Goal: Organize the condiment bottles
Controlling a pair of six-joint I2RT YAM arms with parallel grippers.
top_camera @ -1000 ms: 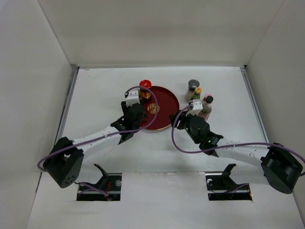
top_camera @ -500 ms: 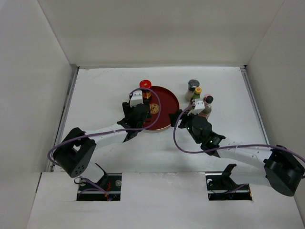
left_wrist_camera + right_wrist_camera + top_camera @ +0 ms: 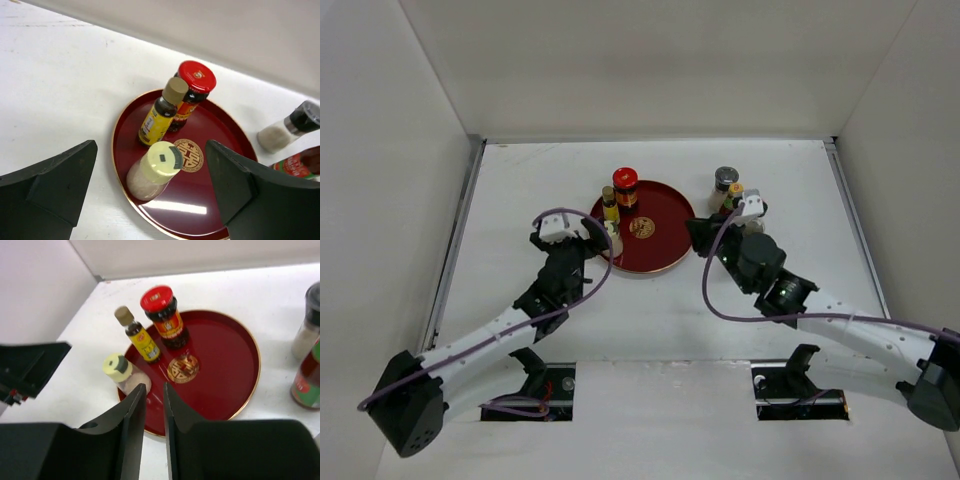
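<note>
A red-capped jar, a tan-capped bottle and a cream-capped shaker, three in all, stand on the left side of the red tray, mid-bench. To the right of the tray, the right arm hides all but a grey-capped shaker and a yellow cap. The left fingers are spread wide and empty. The right fingers are closed and empty.

Robot lab test cell, white table, plain white enclosure walls

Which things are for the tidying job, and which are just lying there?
For the job: red-capped jar, yellow-label bottle, cream-capped shaker, dark-capped grinder, red sauce bottle, round red tray.
Just there: white table.
</note>
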